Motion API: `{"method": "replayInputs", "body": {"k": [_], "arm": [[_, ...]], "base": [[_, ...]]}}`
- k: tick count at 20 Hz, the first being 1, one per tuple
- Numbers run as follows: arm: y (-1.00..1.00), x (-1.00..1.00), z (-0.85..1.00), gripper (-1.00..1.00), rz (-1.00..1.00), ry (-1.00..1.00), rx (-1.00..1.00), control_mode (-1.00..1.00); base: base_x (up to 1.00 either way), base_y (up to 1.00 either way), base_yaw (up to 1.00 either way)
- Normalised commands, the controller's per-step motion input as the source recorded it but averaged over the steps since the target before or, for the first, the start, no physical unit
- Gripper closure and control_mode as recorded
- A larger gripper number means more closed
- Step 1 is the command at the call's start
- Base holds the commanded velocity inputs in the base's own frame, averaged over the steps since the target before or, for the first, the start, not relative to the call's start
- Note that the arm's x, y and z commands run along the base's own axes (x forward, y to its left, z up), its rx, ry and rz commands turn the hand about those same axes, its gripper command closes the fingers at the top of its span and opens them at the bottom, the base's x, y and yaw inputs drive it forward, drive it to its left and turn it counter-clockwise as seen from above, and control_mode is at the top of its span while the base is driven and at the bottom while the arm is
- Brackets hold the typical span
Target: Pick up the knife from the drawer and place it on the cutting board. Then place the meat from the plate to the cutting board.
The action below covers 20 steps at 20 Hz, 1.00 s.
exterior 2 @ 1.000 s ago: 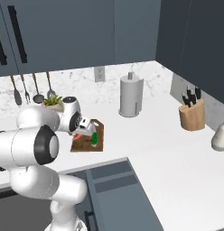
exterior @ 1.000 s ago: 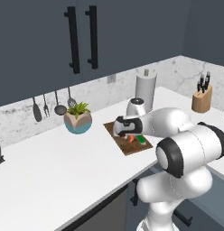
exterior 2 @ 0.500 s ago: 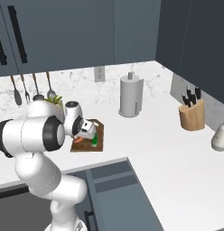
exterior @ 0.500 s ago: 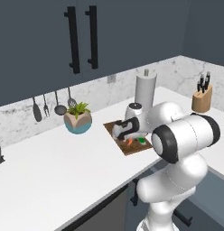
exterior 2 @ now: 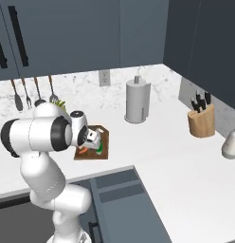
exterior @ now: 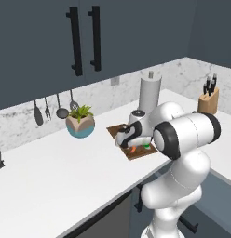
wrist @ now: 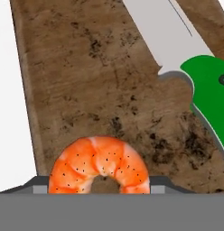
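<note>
Meat (wrist: 99, 163) lies on cutting board (wrist: 100, 81), bottom centre of hand view, right at the jaws; whether they are clenched on it or released, cannot tell. Knife (wrist: 208, 97) rests on board, upper right. Meat looks light, soft, likely slippery; best taken across the curved body, gently, not crushed.

Orange, dark-speckled meat (wrist: 99, 164); dark brown, black-flecked cutting board (wrist: 86, 76); bright green handle and silver blade on knife (wrist: 186, 58); plain white desk (exterior: 52, 176).
</note>
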Motion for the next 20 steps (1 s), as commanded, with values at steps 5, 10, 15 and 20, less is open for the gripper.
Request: {"method": "replayInputs", "body": {"k": [5, 10, 15, 20], "arm": [[0.00, 0.00, -0.02, -1.00, 0.00, 0.00, 0.00, -1.00], [0.00, 0.00, 0.07, -1.00, 0.00, 0.00, 0.00, -1.00], [0.00, -0.03, 0.30, -1.00, 0.00, 0.00, 0.00, -1.00], [0.00, -0.21, 0.50, -1.00, 0.00, -0.03, 0.00, -1.00]], "base": [[0.00, 0.00, 0.00], [0.00, 0.00, 0.00], [0.00, 0.00, 0.00], [0.00, 0.00, 0.00]]}}
